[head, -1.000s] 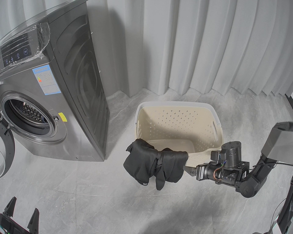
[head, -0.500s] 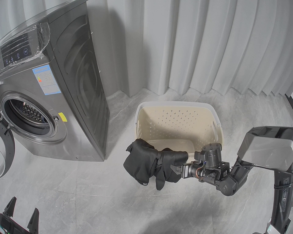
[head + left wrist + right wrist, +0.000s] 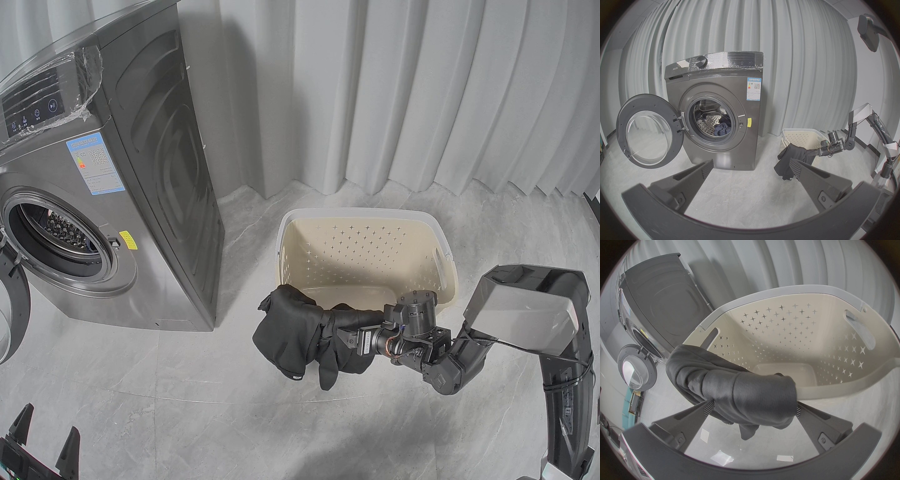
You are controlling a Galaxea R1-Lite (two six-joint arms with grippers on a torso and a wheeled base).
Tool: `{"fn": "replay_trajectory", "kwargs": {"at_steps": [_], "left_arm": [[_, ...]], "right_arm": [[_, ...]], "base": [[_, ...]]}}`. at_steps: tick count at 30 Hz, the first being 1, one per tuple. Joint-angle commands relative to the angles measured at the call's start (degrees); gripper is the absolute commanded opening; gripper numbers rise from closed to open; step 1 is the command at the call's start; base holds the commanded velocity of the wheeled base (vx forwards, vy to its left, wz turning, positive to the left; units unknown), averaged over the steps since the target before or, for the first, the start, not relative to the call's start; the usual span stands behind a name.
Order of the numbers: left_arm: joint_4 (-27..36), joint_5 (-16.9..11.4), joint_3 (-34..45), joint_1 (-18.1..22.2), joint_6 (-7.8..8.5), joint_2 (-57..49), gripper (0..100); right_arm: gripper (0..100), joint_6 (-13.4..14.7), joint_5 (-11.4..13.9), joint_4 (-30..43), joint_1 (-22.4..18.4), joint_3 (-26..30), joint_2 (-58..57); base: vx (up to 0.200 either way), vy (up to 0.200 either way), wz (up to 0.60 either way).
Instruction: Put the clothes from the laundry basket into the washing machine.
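A black garment (image 3: 306,337) hangs over the front rim of the cream laundry basket (image 3: 362,214), drooping toward the floor outside it. My right gripper (image 3: 347,340) is level with the garment's right end and open. In the right wrist view its fingers (image 3: 707,408) stand on either side of the garment (image 3: 734,390). The basket (image 3: 787,293) holds nothing else that I can see. The grey washing machine (image 3: 94,187) stands to the left with its drum (image 3: 59,237) open and dark clothes (image 3: 721,128) inside. My left gripper (image 3: 44,437) is open, low at the near left.
The washer door (image 3: 647,131) is swung wide open to the machine's left. White curtains (image 3: 406,94) close off the back. Bare grey floor (image 3: 187,387) lies between the machine, the basket and me.
My right arm has moved left from beside the basket until its open fingers straddle the garment's right end. The garment, the basket and my left gripper have stayed put.
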Motion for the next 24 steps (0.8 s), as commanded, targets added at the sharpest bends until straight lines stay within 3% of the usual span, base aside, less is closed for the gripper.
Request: {"fn": "replay_trajectory", "kwargs": {"at_steps": [1, 9, 10, 18, 22, 24], "left_arm": [[0.0, 0.01, 1.01, 0.0, -0.02, -0.66, 100], [0.0, 0.01, 1.01, 0.0, -0.02, -0.66, 100], [0.0, 0.01, 1.01, 0.0, -0.02, -0.66, 100], [0.0, 0.01, 1.01, 0.0, -0.02, -0.66, 100], [0.0, 0.19, 1.01, 0.0, -0.02, -0.66, 100], [0.0, 0.27, 1.01, 0.0, 0.16, -0.66, 100]], "right_arm": [[100, -0.05, 0.1, -0.13, -0.1, -1.86, 1.52], [100, -0.05, 0.1, -0.22, -0.1, -2.56, 1.61], [0, -0.05, 0.1, -0.3, -0.1, -2.56, 1.52], [0, -0.14, 0.19, -2.85, 0.51, -0.63, 0.99], [0, -0.14, 0.27, -4.96, 1.57, 2.62, -1.2], [0, -0.23, 0.19, -9.09, 1.92, 8.07, -4.28]], "base": [[0.0, 0.0, 0.0], [0.0, 0.0, 0.0], [0.0, 0.0, 0.0], [0.0, 0.0, 0.0], [0.0, 0.0, 0.0], [0.0, 0.0, 0.0]]}}
